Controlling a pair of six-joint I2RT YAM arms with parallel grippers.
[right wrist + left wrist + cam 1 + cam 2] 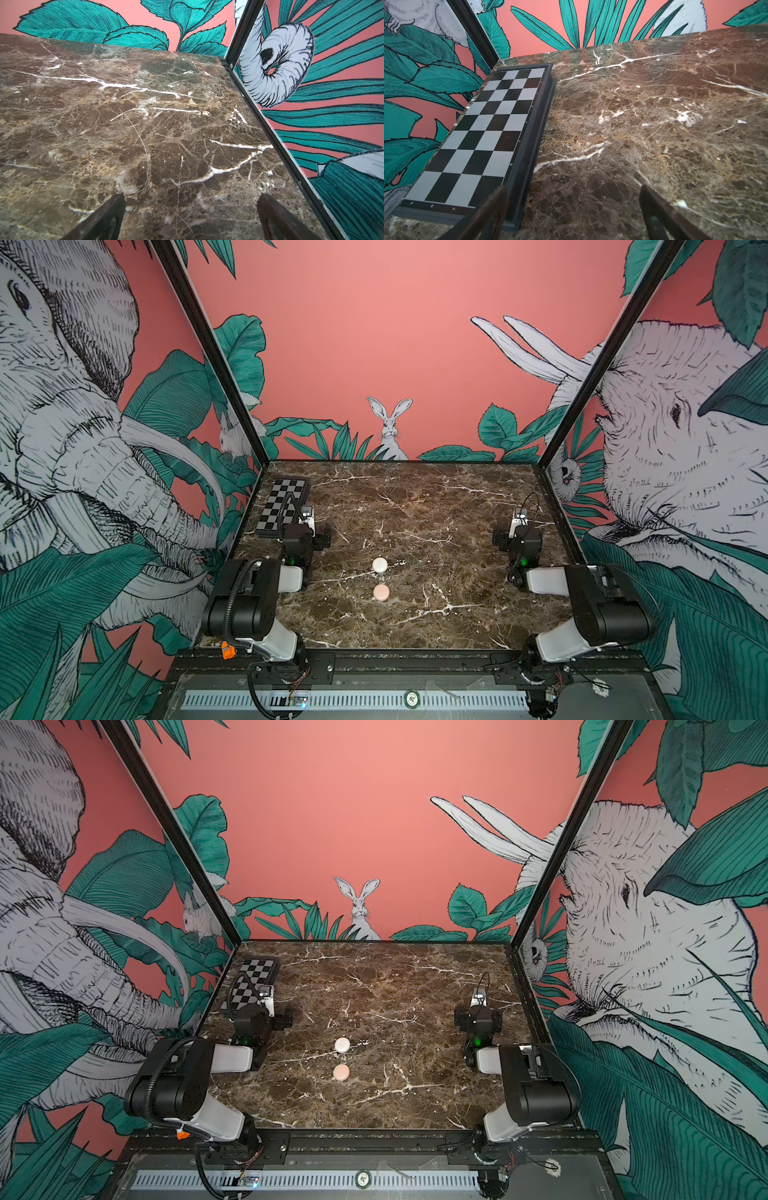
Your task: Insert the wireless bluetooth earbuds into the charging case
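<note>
Two round puck-like charging cases lie mid-table in both top views, a white case [380, 564] [342, 1044] and, just nearer the front edge, a pale pink case [381, 592] [341, 1072]. The earbuds are too small to pick out in the top views and are out of view in both wrist views. My left gripper [307, 526] [573, 193] hovers open over bare marble beside the chessboard, far left of the cases. Far to the right, my right gripper [519, 526] [192, 199] is open over bare marble. Neither holds anything.
A folded black-and-white chessboard [284, 506] [477, 135] lies at the back left, against the left wall. Patterned walls close in the brown marble table [436, 506] on three sides. A black rail [415, 659] with both arm bases runs along the front edge.
</note>
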